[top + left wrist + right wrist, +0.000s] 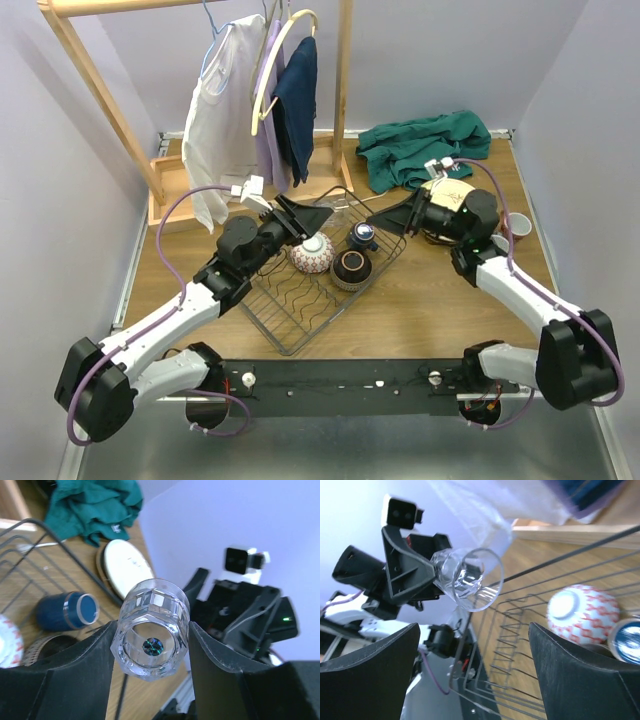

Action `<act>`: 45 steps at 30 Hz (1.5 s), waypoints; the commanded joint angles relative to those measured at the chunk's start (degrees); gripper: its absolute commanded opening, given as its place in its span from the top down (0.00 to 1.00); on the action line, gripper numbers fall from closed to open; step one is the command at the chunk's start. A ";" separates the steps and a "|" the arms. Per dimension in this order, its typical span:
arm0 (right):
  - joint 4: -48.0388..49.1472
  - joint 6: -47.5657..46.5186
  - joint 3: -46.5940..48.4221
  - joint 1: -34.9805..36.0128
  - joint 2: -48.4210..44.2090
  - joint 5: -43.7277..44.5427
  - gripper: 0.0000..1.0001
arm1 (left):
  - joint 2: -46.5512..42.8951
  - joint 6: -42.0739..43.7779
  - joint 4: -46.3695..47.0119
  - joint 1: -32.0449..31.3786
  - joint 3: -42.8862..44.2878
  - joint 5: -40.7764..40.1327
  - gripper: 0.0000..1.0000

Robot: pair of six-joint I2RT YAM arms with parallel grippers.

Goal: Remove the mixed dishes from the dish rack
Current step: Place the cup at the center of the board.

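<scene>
**dishguy:** ok what's where? place everything off the dish rack [300, 312] please

**armnerd:** biggest first. The wooden clothes rack [344, 70] with shirts hanging on it stands behind the dish rack, towards its far left. A green cloth [425, 148] is bunched up behind its far right corner. The dish rack itself sits mid-table, turned at an angle. The cream plates [127, 567] lie stacked on the table just off its right side, out of the rack, and from above they're mostly hidden under the right arm

**dishguy:** and inside it?

**armnerd:** a white bowl with a red pattern [312, 255], upside down, in the far half. A dark bowl [352, 268] is right beside it on the right, touching or not I can't tell. A dark blue cup [362, 235] stands upside down just behind the dark bowl

**dishguy:** grippers?

**armnerd:** the left gripper [315, 215] is up over the rack's far left edge. Its fingers pinch the clear glass cup [150, 610] from both sides, and the cup is tipped sideways in the air, clear of the wires. The right gripper [380, 220] hangs at the far right edge with its fingers spread wide and nothing between them, pointing across the rack at the glass
</scene>
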 commanded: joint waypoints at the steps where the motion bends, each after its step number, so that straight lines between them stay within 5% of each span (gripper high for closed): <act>1: 9.81 2.86 0.94 4.93 2.96 -1.64 0.06 | -1.17 -3.54 8.47 0.23 -1.31 1.83 0.88; 21: 17.11 5.05 8.41 8.72 11.49 -6.12 0.30 | 5.67 -8.81 16.02 0.05 -2.45 7.45 0.88; 25: 18.16 5.58 8.67 9.87 12.99 -7.35 0.41 | 7.35 -9.43 19.62 0.05 -2.27 8.34 0.88; 31: 18.26 5.85 9.20 9.87 13.25 -7.88 0.82 | 8.76 -9.25 21.65 -0.04 -2.89 8.78 0.83; 34: 12.47 1.81 10.16 9.87 12.38 -7.80 0.99 | 8.41 -8.12 21.04 -0.04 -4.03 7.73 0.70; 42: -22.71 -18.74 16.65 9.43 8.25 0.10 0.99 | 0.08 5.23 6.73 0.49 -4.48 -0.69 0.11; 45: -38.44 -27.53 20.34 9.17 6.93 8.26 0.99 | -4.05 14.28 -2.41 0.67 -3.16 -5.27 0.01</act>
